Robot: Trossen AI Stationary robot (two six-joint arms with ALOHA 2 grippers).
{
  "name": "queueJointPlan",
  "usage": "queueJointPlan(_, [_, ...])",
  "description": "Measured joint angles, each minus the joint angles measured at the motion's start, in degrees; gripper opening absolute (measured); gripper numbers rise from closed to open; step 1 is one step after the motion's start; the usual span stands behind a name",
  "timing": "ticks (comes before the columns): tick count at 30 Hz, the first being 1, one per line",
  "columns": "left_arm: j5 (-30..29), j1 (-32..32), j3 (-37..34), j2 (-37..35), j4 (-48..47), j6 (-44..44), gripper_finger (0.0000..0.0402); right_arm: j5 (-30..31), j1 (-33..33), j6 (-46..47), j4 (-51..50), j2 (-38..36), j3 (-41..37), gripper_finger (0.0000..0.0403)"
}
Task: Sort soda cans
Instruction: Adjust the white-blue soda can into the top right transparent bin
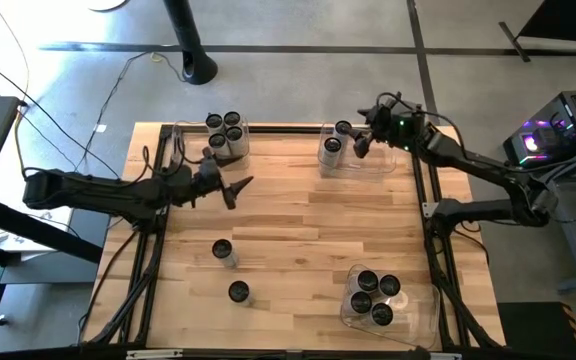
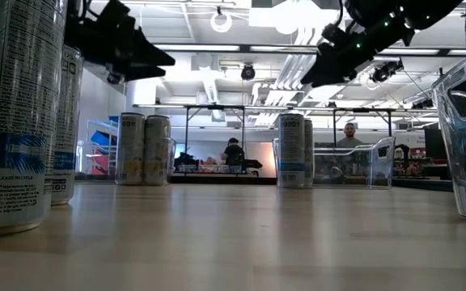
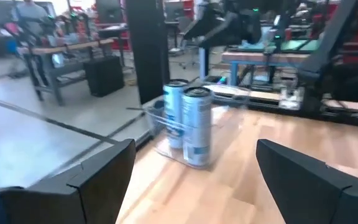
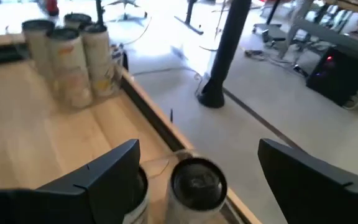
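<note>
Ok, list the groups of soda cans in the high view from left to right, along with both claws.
Far-left bin's cans → two loose cans → left claw → two cans in the far-right bin → right claw → near-right bin's cans.

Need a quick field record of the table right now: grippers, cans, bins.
left gripper: open, empty, in the air near the far-left cans
right gripper: open, empty, above the far-right bin
far-left cans: four, upright, clustered at the table's far edge
far-right bin: clear, two cans at its left end
near-right bin: clear, four cans inside
loose cans: two, upright, near-left part of the table
</note>
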Motion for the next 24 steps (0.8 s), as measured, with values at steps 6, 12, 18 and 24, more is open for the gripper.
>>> queueJointPlan(6, [0.0, 5.0, 0.0, 1.4, 1.5, 3.5, 0.0330, -0.6, -0.2, -0.5, -0.8, 0.1, -0.1, 0.0323])
queueJointPlan(12, [1.0, 12.2, 2.6, 1.3, 3.0, 5.0, 0.0330, -0.5, -0.2, 1.7, 0.4, 0.4, -0.1, 0.0323])
queueJointPlan(18, [1.0, 17.3, 5.4, 1.3, 2.8, 8.0, 0.0330, -0.3, -0.2, -2.4, 1.6, 0.4, -0.1, 0.0323])
queueJointPlan(24, [4.4, 22.0, 7.3, 1.4, 2.8, 8.4, 0.0330, -0.4, -2.0, -5.3, 1.3, 0.4, -0.1, 0.0323])
